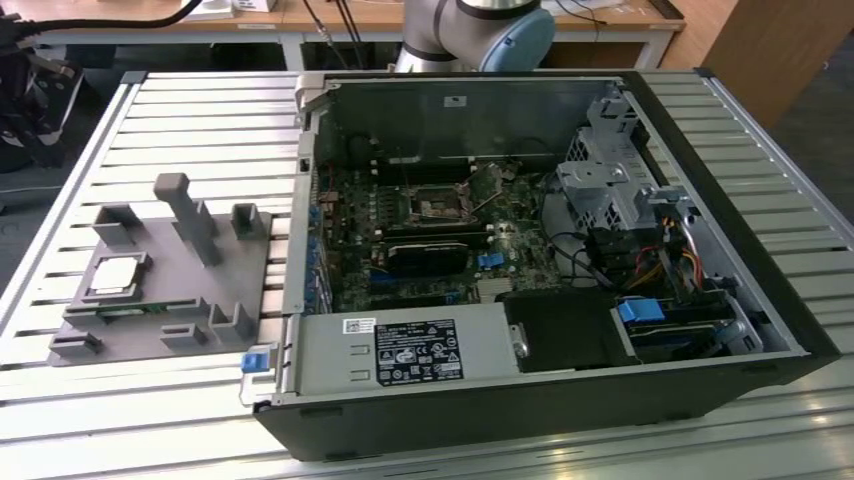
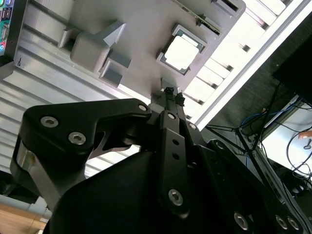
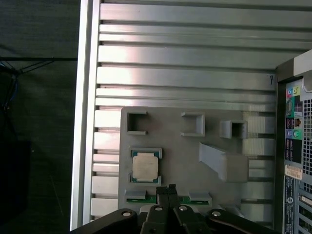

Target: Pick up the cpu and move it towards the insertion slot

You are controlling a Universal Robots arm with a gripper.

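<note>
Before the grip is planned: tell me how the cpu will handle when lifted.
Probably stiff and light: the cpu is a thin flat square. Its smooth metal top may be slippery. Flat in the grey fixture, it shouldn't roll.

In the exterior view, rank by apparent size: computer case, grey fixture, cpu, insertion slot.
1. computer case
2. grey fixture
3. cpu and insertion slot: they look about alike, so I leave them unranked.

Cpu apparently nested in fixture
</note>
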